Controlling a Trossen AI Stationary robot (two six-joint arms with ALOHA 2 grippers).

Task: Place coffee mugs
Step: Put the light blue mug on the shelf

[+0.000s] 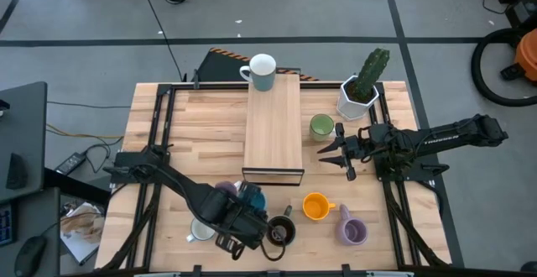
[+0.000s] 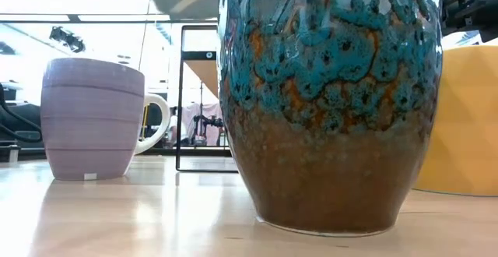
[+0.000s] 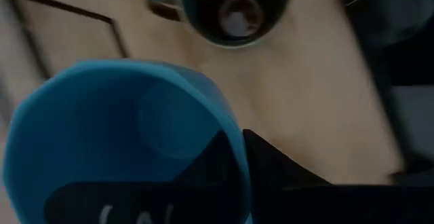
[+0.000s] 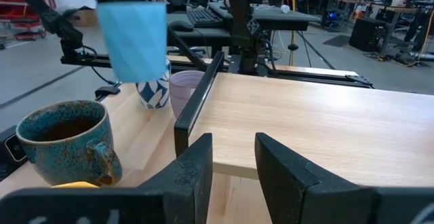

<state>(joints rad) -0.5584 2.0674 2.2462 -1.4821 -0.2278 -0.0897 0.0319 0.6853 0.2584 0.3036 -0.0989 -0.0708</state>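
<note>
Blue mug [image 3: 122, 142] is hanging lifted above the table's near edge, pinched at its rim by the left gripper [image 1: 243, 214], while only one white mug [image 1: 262, 71] is sitting on the wooden riser [image 1: 273, 134] and the right gripper [image 1: 336, 147] is waiting half-open, empty.

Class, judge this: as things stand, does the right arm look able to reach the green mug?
Probably yes: the right gripper is open, empty, beside the green mug, nothing between.

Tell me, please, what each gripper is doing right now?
Left gripper: shut on the blue mug, lifted off the table.
Right gripper: open, empty, by the wooden board.
</note>
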